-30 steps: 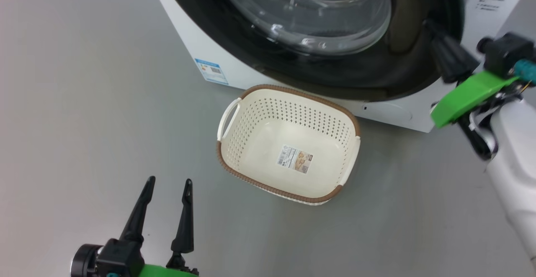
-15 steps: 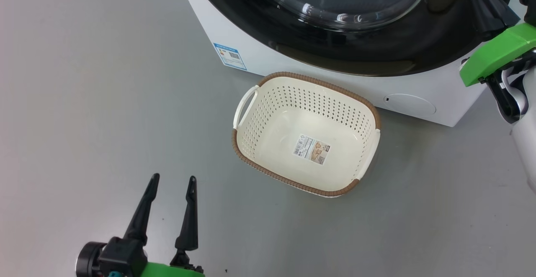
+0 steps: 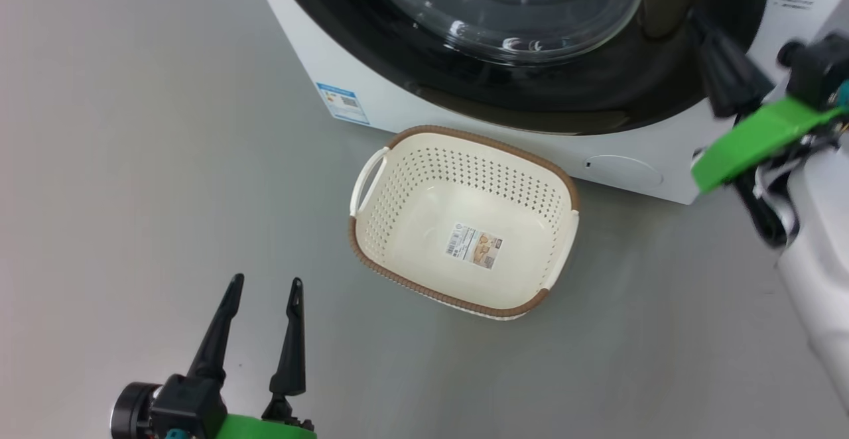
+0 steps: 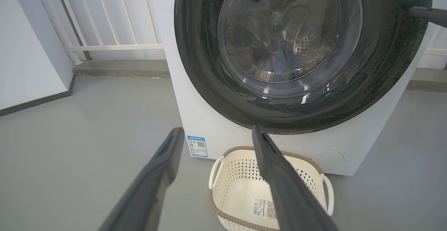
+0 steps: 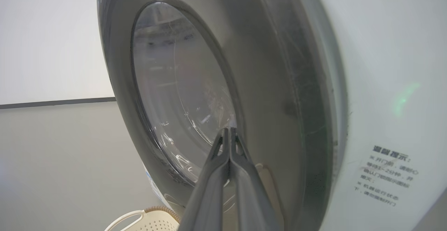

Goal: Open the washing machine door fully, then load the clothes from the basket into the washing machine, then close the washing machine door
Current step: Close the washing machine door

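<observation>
The washing machine (image 3: 398,104) stands with its black washing machine door (image 3: 597,94) flat against the front. Through the glass in the left wrist view, the clothes (image 4: 279,58) show as a bluish bundle in the steel drum. The cream basket (image 3: 411,187) sits on the floor before the machine, holding just its label sticker. My right gripper (image 3: 695,20) is shut with nothing in it, its tips at the door's right rim; the right wrist view has the right gripper (image 5: 229,129) pointing along the door (image 5: 265,84). My left gripper (image 3: 266,282) hangs open over the floor, left of the basket.
Grey floor (image 3: 132,160) stretches left of and in front of the machine. A white railing (image 4: 104,21) and a wall stand behind it on the left. A blue energy sticker (image 3: 342,103) and a round flap (image 3: 623,170) sit low on the machine front.
The head view has swung sideways and back. The right gripper stays shut at the door's right rim, and the left gripper and basket have not moved.
</observation>
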Motion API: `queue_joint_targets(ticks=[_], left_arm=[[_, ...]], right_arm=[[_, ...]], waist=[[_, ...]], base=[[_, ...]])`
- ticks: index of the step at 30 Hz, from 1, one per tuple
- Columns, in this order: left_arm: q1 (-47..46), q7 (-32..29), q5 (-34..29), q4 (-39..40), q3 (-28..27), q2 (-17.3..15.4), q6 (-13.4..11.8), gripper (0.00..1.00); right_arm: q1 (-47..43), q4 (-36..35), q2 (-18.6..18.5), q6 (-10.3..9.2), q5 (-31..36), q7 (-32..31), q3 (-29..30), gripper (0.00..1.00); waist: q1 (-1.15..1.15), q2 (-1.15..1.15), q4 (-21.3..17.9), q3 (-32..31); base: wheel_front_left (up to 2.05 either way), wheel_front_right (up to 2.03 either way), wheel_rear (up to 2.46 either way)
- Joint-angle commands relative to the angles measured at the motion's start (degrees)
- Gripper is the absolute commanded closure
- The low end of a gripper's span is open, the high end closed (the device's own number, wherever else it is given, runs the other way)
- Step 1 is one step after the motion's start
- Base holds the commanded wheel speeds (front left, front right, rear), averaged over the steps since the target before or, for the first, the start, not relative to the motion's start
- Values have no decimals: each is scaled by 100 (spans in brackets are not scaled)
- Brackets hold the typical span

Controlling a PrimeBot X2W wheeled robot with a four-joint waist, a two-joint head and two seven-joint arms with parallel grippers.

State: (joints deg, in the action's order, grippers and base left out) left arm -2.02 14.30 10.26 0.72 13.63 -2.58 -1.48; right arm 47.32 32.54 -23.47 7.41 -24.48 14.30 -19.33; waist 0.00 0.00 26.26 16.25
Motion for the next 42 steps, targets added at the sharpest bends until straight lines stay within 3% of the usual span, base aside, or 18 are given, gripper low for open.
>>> queue_joint_targets(ticks=[1, 11, 12, 13, 14, 15, 32, 42], left_arm=[[-105, 70, -51, 72, -222, -50, 45, 0], [-97, 70, -179, -11, -339, -147, 154, 0], [-101, 70, -183, -20, -345, -157, 162, 0], [-98, 70, -181, -33, -349, -166, 172, 0], [-96, 70, -188, -43, -353, -181, 177, 0], [-91, 70, -193, -52, -358, -194, 178, 0], [177, -119, -67, -65, -441, -485, 211, 0], [366, -281, 17, 43, -490, -626, 196, 0]], right_arm=[[-206, -220, 59, 8, -26, 69, -18, 100], [-1907, -1475, 264, 8, -45, 69, 606, 100], [-2059, -1581, 293, 8, -3, 69, 679, 90], [-2204, -1688, 334, 8, 28, 68, 739, 60], [-2346, -1784, 369, 8, 76, 59, 790, 20], [-2484, -1872, 416, 8, 112, 35, 837, 0], [-4232, -2684, 1314, 8, 725, -142, 1795, 0], [-4784, -3058, 1446, 8, 964, -282, 1992, 0]], waist=[[0, 0, -110, -84], [0, 0, -714, -345], [0, 0, -770, -374], [0, 0, -825, -404], [0, 0, -877, -439], [0, 0, -928, -473], [0, 0, -1768, -1096], [0, 0, -2041, -1429]], base=[[0, 0, 0], [0, 0, 0], [0, 0, 0], [0, 0, 0], [0, 0, 0], [0, 0, 0], [0, 0, 0], [0, 0, 0]])
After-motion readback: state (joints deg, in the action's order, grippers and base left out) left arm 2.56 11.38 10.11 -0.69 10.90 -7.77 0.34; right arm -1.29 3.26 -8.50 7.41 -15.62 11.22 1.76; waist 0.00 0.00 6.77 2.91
